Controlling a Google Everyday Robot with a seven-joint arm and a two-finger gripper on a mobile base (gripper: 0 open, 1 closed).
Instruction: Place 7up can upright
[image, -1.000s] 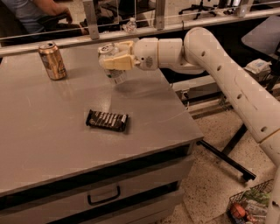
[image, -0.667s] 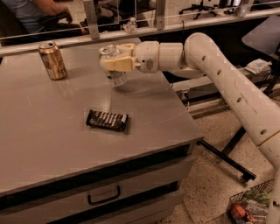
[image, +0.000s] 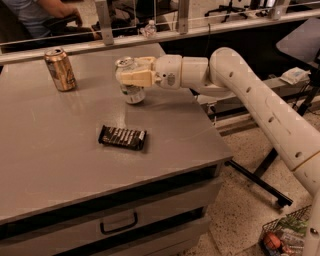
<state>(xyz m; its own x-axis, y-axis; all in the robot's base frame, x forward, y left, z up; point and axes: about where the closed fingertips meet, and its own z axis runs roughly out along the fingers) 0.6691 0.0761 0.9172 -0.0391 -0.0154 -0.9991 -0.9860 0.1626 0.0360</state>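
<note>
The 7up can (image: 132, 93), pale silver with faint green marks, stands upright near the back middle of the grey table (image: 60, 160). My gripper (image: 131, 74) reaches in from the right and its cream fingers (image: 137, 78) are opening around the can's upper half. The can's base looks to be on or just above the tabletop. The white arm (image: 250, 95) stretches away to the right.
A gold can (image: 60, 69) stands upright at the back left. A dark snack bar in a wrapper (image: 122, 137) lies flat in the middle of the table. A rail (image: 150, 37) runs along the back edge. The table's right edge drops to the floor.
The gripper with the can has lowered very slightly toward the tabletop. Nothing else has moved.
</note>
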